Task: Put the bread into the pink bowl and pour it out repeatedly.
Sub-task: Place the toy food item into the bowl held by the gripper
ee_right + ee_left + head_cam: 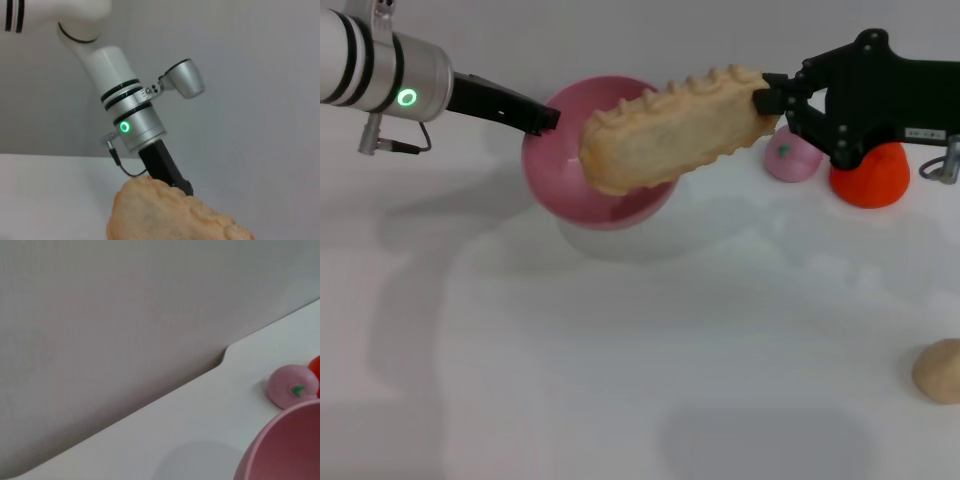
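Note:
The bread (670, 130) shows its plain pale tan side with its ridges along the top. It hangs slantwise in the air over the pink bowl (560, 175). My right gripper (767, 100) is shut on the bread's right end. My left gripper (546, 118) grips the bowl's far left rim and holds it a little above the table, over its shadow. The bowl's rim also shows in the left wrist view (280, 450). The bread's end shows in the right wrist view (170, 215), with the left arm (135, 120) behind it.
A small pink ball (790, 158) with a green mark and an orange ball (870, 178) lie on the table under the right gripper. A small beige lump (940, 370) lies at the right edge. The pink ball also shows in the left wrist view (292, 385).

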